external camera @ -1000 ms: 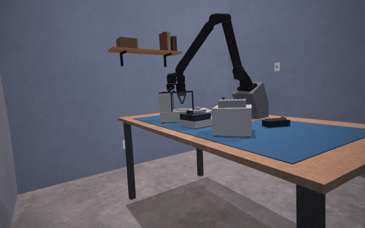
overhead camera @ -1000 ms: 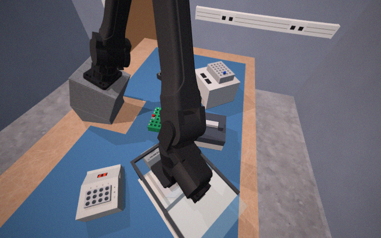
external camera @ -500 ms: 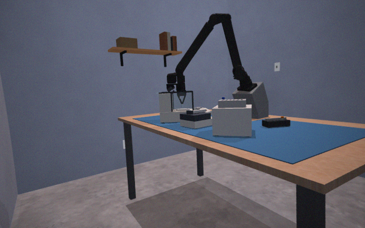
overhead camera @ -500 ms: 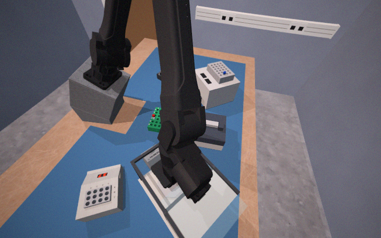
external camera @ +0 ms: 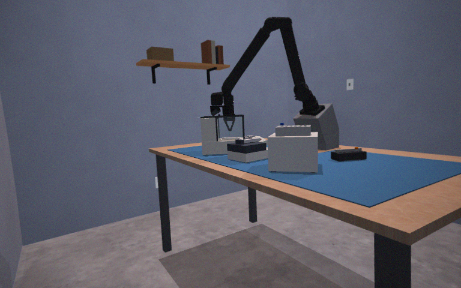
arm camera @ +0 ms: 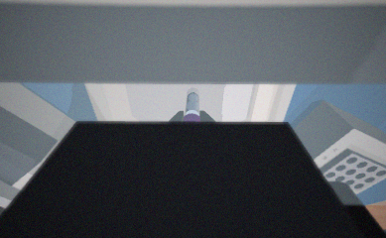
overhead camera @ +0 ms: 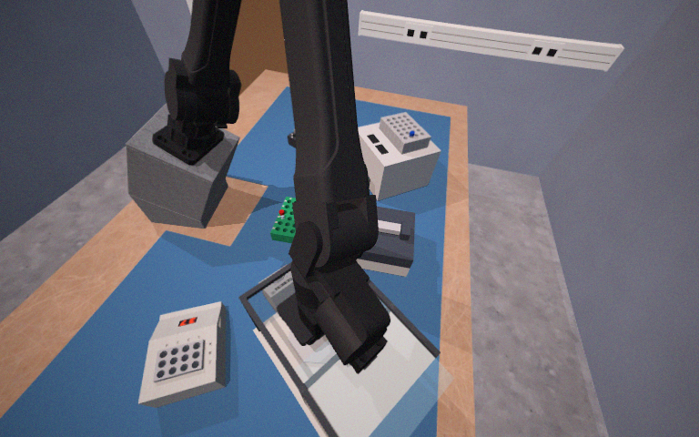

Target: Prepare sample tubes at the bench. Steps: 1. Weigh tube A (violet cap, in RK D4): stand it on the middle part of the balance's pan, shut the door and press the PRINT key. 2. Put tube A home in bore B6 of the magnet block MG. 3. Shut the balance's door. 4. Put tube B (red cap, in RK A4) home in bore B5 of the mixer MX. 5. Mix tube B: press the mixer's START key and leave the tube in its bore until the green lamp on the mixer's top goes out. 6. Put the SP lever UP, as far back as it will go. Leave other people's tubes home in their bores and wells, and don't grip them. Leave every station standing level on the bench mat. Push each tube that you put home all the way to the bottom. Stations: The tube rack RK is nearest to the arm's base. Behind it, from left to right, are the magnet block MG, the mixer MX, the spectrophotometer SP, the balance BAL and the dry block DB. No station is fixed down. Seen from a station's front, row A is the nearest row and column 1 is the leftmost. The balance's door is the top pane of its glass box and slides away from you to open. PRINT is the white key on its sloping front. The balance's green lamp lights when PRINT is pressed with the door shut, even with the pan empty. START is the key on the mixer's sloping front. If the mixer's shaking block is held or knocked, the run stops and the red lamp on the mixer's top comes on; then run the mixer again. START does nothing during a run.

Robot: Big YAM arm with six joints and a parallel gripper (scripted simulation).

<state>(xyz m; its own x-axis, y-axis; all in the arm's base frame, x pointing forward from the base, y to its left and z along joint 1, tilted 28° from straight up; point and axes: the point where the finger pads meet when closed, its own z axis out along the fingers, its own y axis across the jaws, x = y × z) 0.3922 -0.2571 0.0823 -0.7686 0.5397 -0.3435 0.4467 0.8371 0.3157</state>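
Note:
My gripper (external camera: pixel 229 128) (arm camera: pixel 192 118) is inside the balance's glass box, pointing down, shut on tube A (arm camera: pixel 193 104) by its violet cap. Whether the tube's bottom touches the pan cannot be told. The balance (overhead camera: pixel 378 398) (external camera: pixel 207 134) has its top door slid back; a glass pane sticks out past its rear. The arm hides its PRINT key and pan in the top view. Tube B's red cap (overhead camera: pixel 281 212) shows in the green rack (overhead camera: pixel 283 236). The mixer (overhead camera: pixel 404 173) (external camera: pixel 293 153) carries a blue-capped tube (overhead camera: pixel 411 133) (external camera: pixel 281 123). The magnet block (external camera: pixel 348 155) is low and black.
The balance's dark frame (overhead camera: pixel 273 346) surrounds the gripper closely. The spectrophotometer (overhead camera: pixel 391 251) (external camera: pixel 247 151) stands beside the balance, and the dry block (overhead camera: pixel 215 351) (arm camera: pixel 321 121) on its other side. A black shape fills the lower wrist view.

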